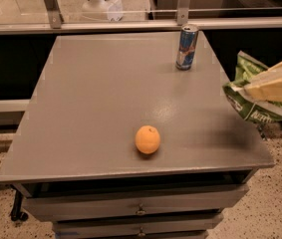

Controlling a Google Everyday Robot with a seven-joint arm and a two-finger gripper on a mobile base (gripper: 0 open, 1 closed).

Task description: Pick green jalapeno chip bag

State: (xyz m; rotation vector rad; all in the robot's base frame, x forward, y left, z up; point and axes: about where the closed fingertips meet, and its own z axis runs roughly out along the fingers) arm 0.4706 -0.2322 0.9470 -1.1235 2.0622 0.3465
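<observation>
The green jalapeno chip bag [247, 96] is crinkled and hangs in the air at the right edge of the camera view, above and just past the table's right side. My gripper [272, 86] is shut on the bag; its cream-coloured fingers [270, 87] clamp the bag's upper part. The rest of the arm runs out of view to the right.
An orange [147, 139] lies near the front middle of the grey table [95, 93]. A blue drink can [186, 47] stands upright at the back right. Drawers sit under the tabletop. A glass rail runs behind the table.
</observation>
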